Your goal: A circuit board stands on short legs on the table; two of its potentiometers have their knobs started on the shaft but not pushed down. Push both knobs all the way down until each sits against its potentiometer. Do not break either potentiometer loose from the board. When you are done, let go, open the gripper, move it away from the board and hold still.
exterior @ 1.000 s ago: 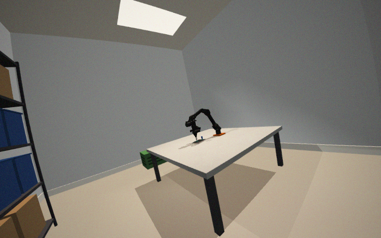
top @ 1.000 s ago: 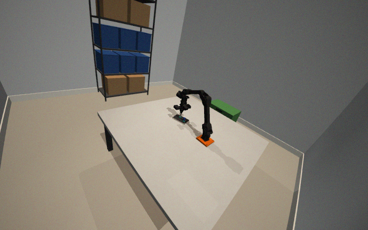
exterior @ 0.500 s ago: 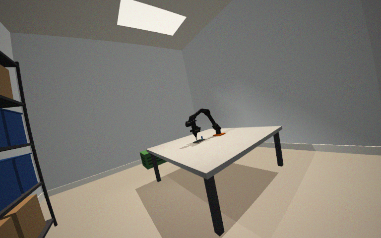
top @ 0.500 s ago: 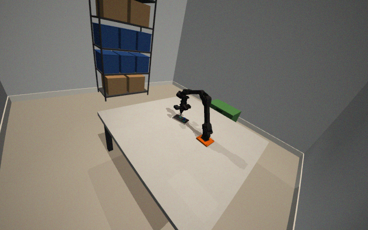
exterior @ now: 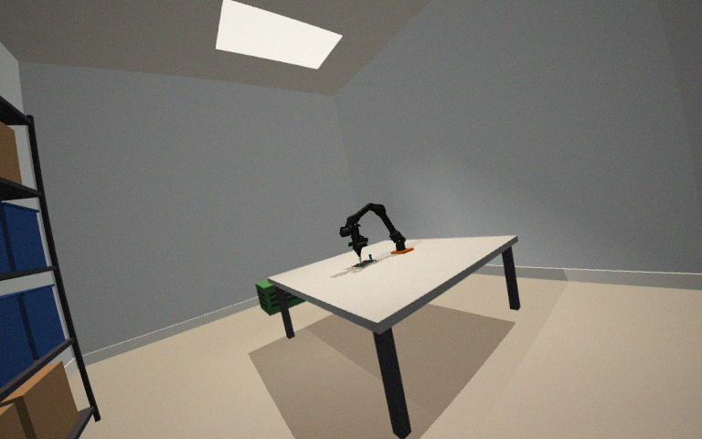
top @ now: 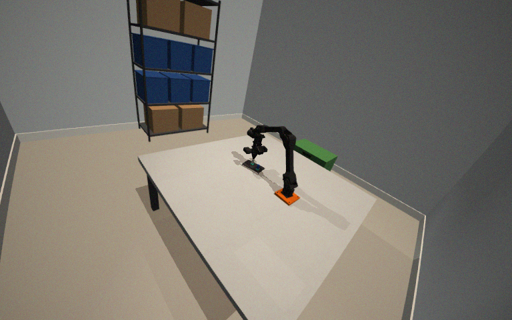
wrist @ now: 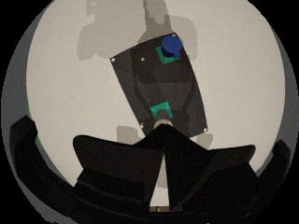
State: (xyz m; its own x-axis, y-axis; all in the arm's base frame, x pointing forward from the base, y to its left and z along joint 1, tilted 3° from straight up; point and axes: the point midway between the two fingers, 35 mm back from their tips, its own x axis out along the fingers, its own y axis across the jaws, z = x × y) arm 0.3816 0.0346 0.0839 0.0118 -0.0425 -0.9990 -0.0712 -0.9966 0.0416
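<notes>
The dark circuit board (wrist: 134,75) (top: 249,164) (exterior: 365,263) stands on the white table (top: 226,226) (exterior: 414,279). At its end towards the arm's base, a blue knob (wrist: 171,45) (exterior: 370,256) stands up on a teal potentiometer (wrist: 163,58). A second teal potentiometer (wrist: 156,108) sits at the board's other end. My gripper (wrist: 163,126) (top: 255,158) (exterior: 358,257) is shut, points straight down, and its tips are right over this second potentiometer. The tips hide part of its knob, and I cannot tell whether they touch it.
The arm's orange base plate (top: 287,196) (exterior: 401,251) is bolted to the table beyond the board. A green crate (top: 316,153) (exterior: 269,297) stands on the floor beside the table. A shelf rack (top: 173,67) with boxes stands by the wall.
</notes>
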